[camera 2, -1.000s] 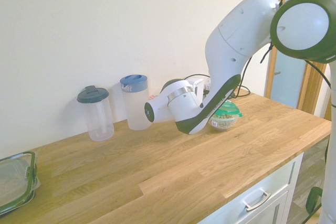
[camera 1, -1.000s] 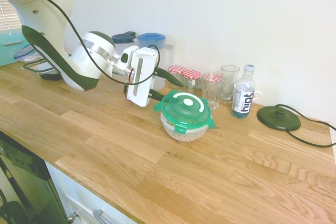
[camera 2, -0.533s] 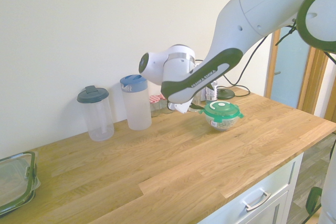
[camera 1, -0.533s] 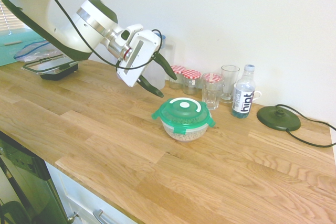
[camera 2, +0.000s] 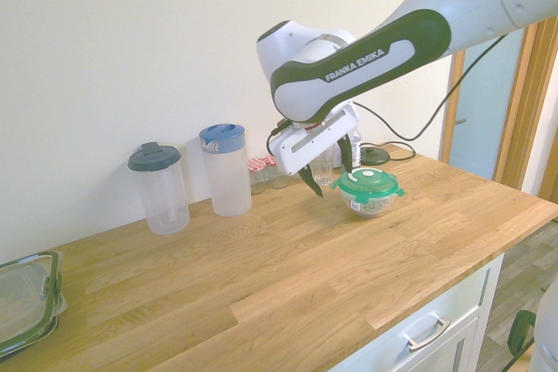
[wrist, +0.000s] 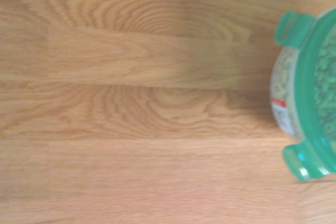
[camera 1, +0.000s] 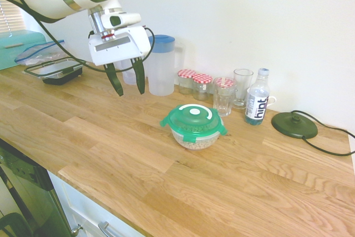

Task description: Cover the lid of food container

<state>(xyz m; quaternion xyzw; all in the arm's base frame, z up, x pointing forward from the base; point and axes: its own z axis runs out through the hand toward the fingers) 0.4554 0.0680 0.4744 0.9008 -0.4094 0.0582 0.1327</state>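
Observation:
The round green lid (camera 1: 193,117) with a white centre sits flat on top of the food container (camera 1: 194,139), a whitish bowl of tan cereal rings, in the middle of the wooden counter (camera 1: 111,142). My gripper (camera 1: 131,91) hangs above the counter to the left of the bowl, pointing down, open and empty, well apart from the lid. The second exterior view shows the gripper (camera 2: 329,173) just beside the lid (camera 2: 370,184) and bowl (camera 2: 370,205). In the wrist view, the lid (wrist: 315,93) and the container wall (wrist: 283,100) show at one edge.
Along the wall stand a blue-lidded jug (camera 1: 161,65), three red-checked jars (camera 1: 194,81), a glass (camera 1: 224,95), a water bottle (camera 1: 257,104) and a black round base (camera 1: 294,125). A rectangular black-rimmed container (camera 1: 52,70) lies at the far left. A dark-lidded jug (camera 2: 155,187) stands beside the blue one.
The gripper let go of the lid, opened, rose and swung left away from the bowl, turning to point down. The lid went from tilted to flat on the container.

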